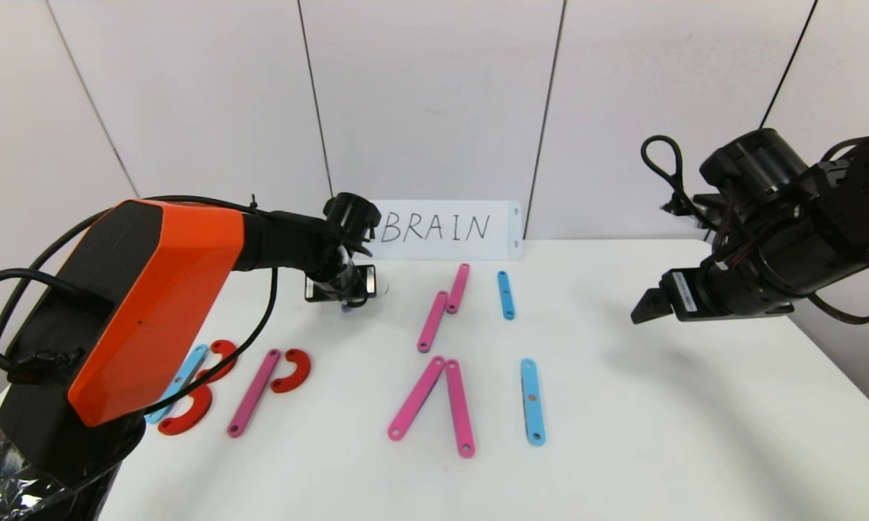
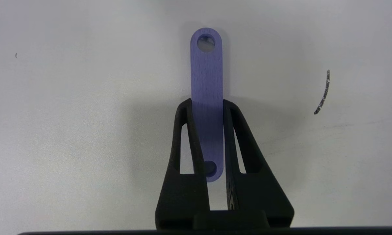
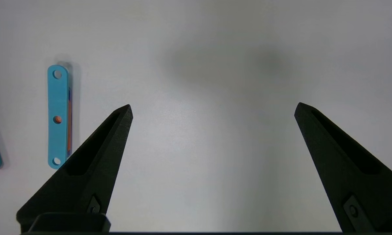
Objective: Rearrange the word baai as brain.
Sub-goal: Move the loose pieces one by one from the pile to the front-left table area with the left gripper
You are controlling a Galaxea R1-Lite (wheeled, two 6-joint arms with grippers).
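The word lies along the table's near half. A light-blue strip (image 1: pixel 181 383) with two red arcs (image 1: pixel 221 358) makes a B. A pink strip (image 1: pixel 255 392) with one red arc (image 1: pixel 293 369) stands next to it. Two leaning pink strips (image 1: pixel 416 396) meet at the top, and a light-blue strip (image 1: pixel 532 400) stands upright right of them. My left gripper (image 1: pixel 344 300) is far back near the card, shut on a purple strip (image 2: pixel 206 75) that sticks out past its fingertips. My right gripper (image 1: pixel 644 307) hovers open and empty over the table's right side, the light-blue strip (image 3: pixel 57 117) off to one side.
A white card (image 1: pixel 445 229) with handwritten BRAIN leans against the back wall. Two more pink strips (image 1: pixel 441 307) and a short blue strip (image 1: pixel 506 294) lie behind the word. A small black mark (image 2: pixel 323 93) is on the table near the left gripper.
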